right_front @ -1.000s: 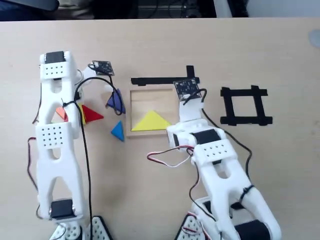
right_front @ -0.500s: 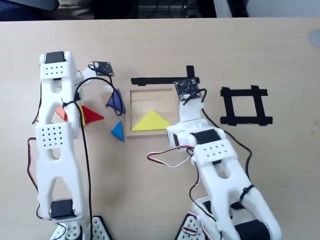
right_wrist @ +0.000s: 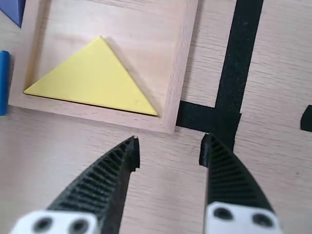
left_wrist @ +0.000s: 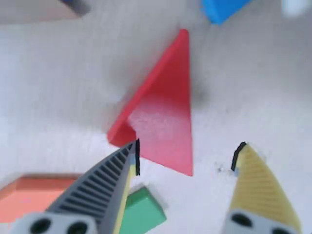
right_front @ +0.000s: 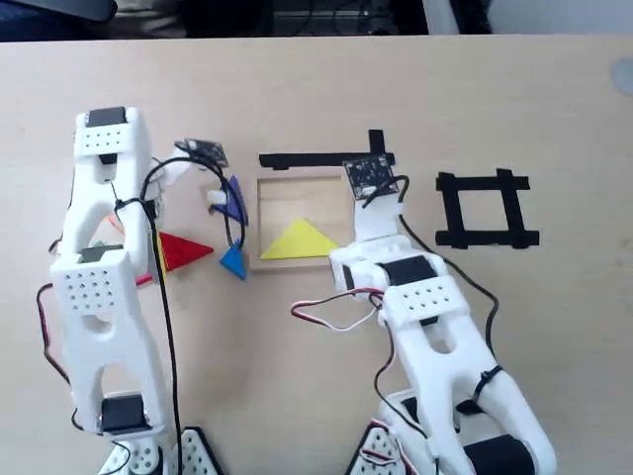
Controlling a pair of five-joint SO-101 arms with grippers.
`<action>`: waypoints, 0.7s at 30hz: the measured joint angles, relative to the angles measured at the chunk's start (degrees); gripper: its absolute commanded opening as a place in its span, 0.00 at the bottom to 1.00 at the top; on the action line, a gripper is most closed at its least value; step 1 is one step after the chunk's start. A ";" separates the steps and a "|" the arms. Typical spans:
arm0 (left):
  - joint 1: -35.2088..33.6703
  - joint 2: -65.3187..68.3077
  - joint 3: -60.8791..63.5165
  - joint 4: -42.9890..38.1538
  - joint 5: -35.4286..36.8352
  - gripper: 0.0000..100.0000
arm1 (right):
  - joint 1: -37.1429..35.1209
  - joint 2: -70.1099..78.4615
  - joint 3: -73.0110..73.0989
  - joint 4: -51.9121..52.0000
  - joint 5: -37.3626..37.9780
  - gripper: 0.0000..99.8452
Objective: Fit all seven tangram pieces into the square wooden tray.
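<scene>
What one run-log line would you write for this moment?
tray: yellow triangle in | left jaws: open at red triangle | right jaws: open, empty, beside tray | blue triangle: on table

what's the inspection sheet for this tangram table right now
surface: light wood table.
job's things: yellow triangle lies in the wooden tray; red triangle, small blue triangle, dark blue piece, orange piece and green piece lie outside it.
clutter: black tape square, black tape line.
grippers: left gripper open at the red triangle; right gripper open beside the tray.
cables: black cable along the left arm; red and white wires by the right arm.
surroundings: dark equipment beyond the far edge.
</scene>
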 measured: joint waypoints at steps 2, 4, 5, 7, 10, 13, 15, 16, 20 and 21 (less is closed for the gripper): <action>0.79 -1.05 3.69 0.00 0.00 0.32 | 0.00 0.00 0.00 0.00 0.00 0.22; 1.32 -1.58 5.10 0.00 0.00 0.32 | 0.00 0.00 0.00 0.00 0.00 0.22; 1.32 -1.67 5.45 0.00 0.00 0.32 | 0.00 0.00 0.00 0.00 0.00 0.22; 1.32 -1.93 5.98 0.00 0.00 0.32 | 0.00 0.00 0.00 0.00 0.00 0.22; 1.32 -1.93 5.63 0.00 0.00 0.32 | 0.00 0.00 0.00 0.00 0.00 0.22; 0.97 -2.02 0.97 0.00 0.00 0.32 | 0.00 0.00 0.00 0.00 0.00 0.22; 0.35 -2.11 -2.73 0.00 0.00 0.32 | 0.00 0.00 0.00 0.00 0.00 0.22; 0.18 -1.93 -4.22 -0.26 0.00 0.32 | -0.18 0.00 0.00 0.00 0.00 0.22; -0.70 3.60 -8.44 -3.43 0.70 0.32 | -3.87 0.00 0.00 0.00 0.35 0.22; -0.79 5.45 -9.32 -3.78 0.97 0.32 | -5.45 0.00 0.00 0.00 1.14 0.22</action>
